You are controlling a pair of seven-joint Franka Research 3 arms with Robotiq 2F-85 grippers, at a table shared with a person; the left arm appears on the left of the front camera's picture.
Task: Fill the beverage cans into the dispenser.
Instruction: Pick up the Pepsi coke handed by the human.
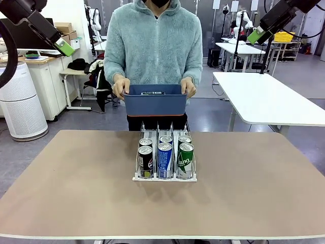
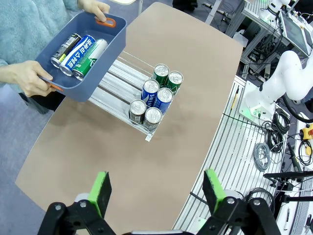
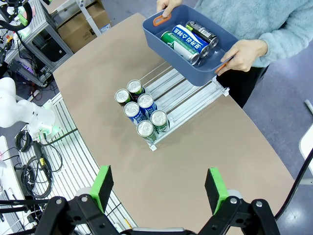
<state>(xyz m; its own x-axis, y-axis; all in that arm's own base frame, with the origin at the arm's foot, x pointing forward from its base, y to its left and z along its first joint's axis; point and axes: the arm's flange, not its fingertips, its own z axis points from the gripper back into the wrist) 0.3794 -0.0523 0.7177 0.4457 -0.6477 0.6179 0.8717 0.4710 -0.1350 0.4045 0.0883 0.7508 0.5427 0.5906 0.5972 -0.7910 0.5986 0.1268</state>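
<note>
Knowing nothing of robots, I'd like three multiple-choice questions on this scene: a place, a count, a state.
1. Where is the blue bin? A on the table; B in the person's hands; C in a gripper.
2. How many cans stand in the dispenser? A three; B nine; C six.
3. The left gripper and right gripper are: A open, empty; B shut on cans; C holding the bin.
Answers: 1 B, both hands hold it up. 2 C, two per lane. 3 A, jaws wide apart, nothing between.

A grey floor (image 1: 66,119) carries white tables (image 1: 264,99) at right and a white air purifier (image 1: 20,101) at left.
</note>
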